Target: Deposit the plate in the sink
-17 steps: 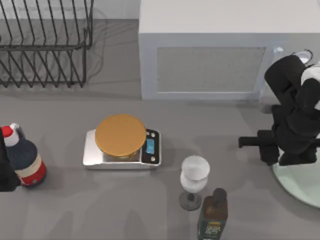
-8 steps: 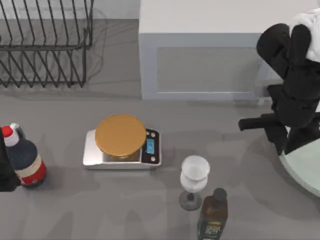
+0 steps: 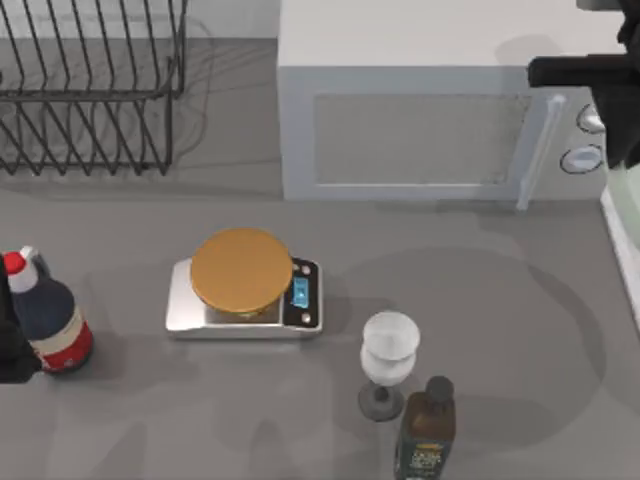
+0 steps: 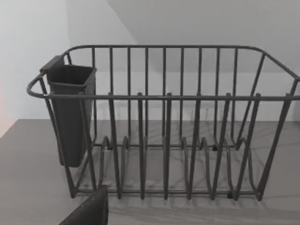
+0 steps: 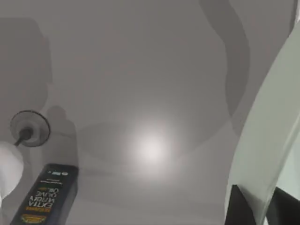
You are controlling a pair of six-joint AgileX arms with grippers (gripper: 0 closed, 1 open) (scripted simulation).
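Left arm [image 3: 8,345] parked at the table's left edge, beside a dark round bottle with red cap and red-white label [image 3: 45,322]. Black wire dish rack [image 3: 90,90] at far left back; the left wrist view faces it head-on [image 4: 164,131] and shows a dark cutlery cup [image 4: 70,112] hung on one end, which the top view leaves out. Silver kitchen scale topped by an orange-brown round disc [image 3: 242,272] stands left of centre, and a white box-shaped microwave [image 3: 420,120] sits behind it against the back. Clear stemmed glass [image 3: 388,355] is near the front with a dark olive-oil bottle with yellow label [image 3: 425,435] just beside it; the right wrist view looks down on both, glass foot [image 5: 29,127] and bottle [image 5: 47,197] far below. Matte grey table [image 3: 480,300] has soft shadows on it and a pale wall behind the rack. Right arm [image 3: 590,72] is high at the back right, over the microwave's corner. Right gripper [image 5: 260,206] is clamped narrow on the large round pale mint-green glossy plate [image 5: 262,140], one black finger [image 5: 240,206] on each face of the rim. The plate is lifted off the table and tilted, at the table's far right edge in the top view [image 3: 632,215], directly below the arm.
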